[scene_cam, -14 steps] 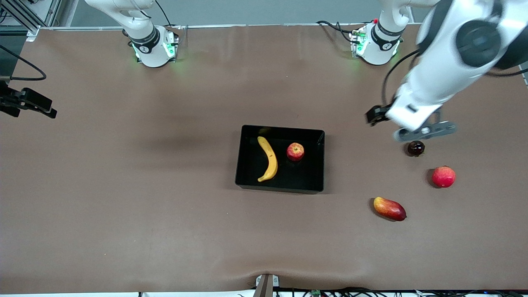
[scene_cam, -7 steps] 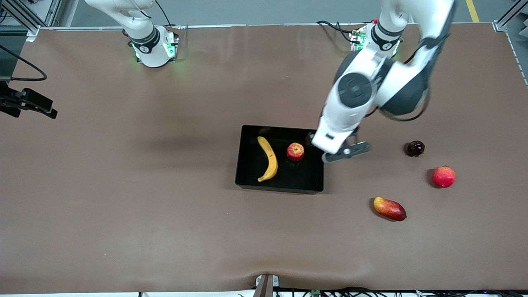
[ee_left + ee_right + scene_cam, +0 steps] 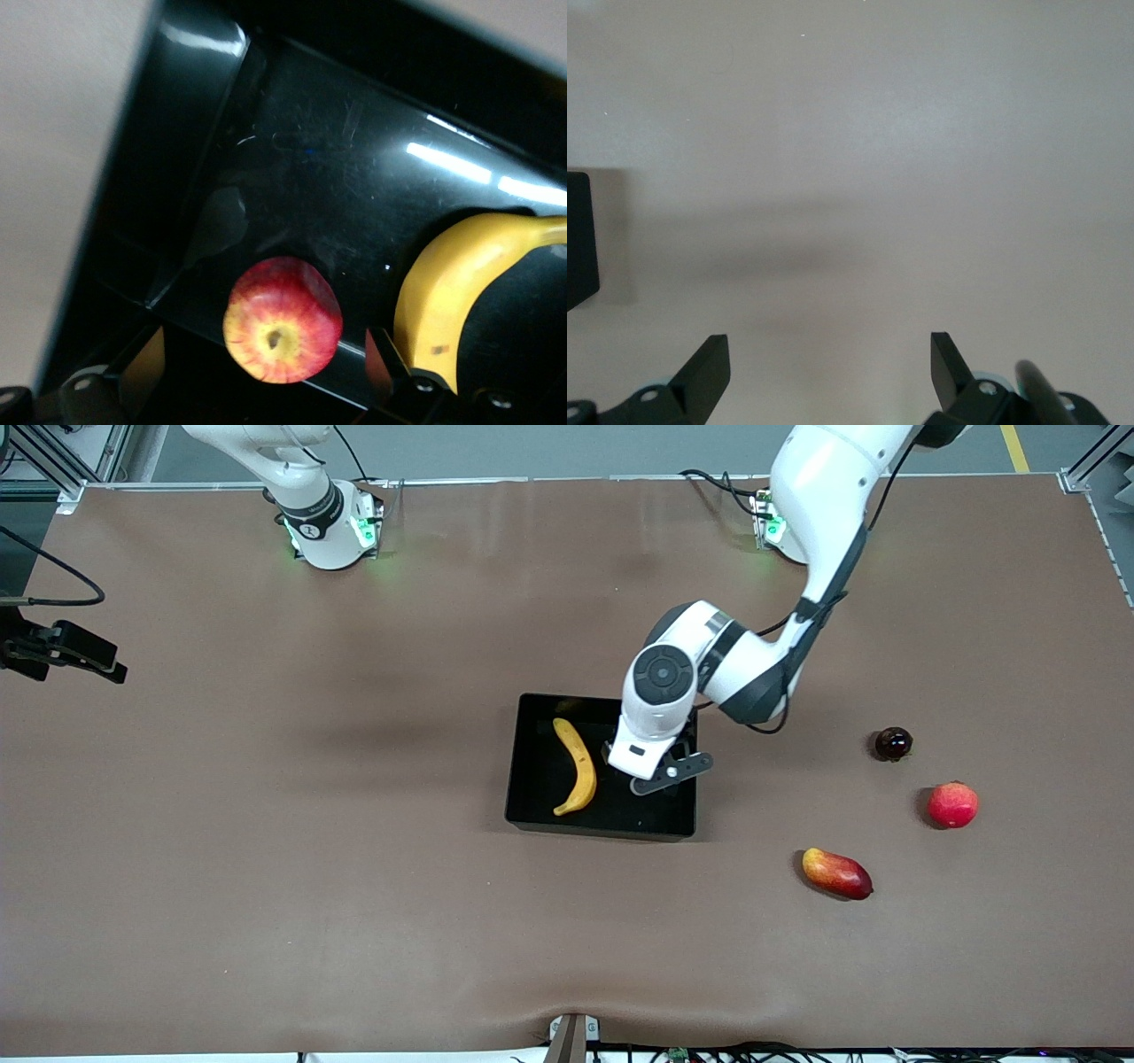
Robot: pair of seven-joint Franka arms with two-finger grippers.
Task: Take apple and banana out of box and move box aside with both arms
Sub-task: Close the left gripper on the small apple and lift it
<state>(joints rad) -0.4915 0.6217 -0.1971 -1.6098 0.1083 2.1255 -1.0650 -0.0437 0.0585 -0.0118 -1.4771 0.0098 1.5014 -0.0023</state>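
Left pincer (image 3: 261, 376): spread wide, empty, over apple (image 3: 282, 320) in box (image 3: 532, 779).
Banana (image 3: 578, 765): beside it, long axis toward camera.
Right pincer (image 3: 828, 372): released, over bare worktop (image 3: 877, 133).

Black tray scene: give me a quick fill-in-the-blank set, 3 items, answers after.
1. The banana and the small red apple both lie in the black ____.
2. The left gripper hangs with open jaws over the ____, inside the tray.
3. The mango lies on the table, nearer to the front camera than the pinkish-red round fruit, toward the ____ arm's end.

Missing words: tray; apple; left
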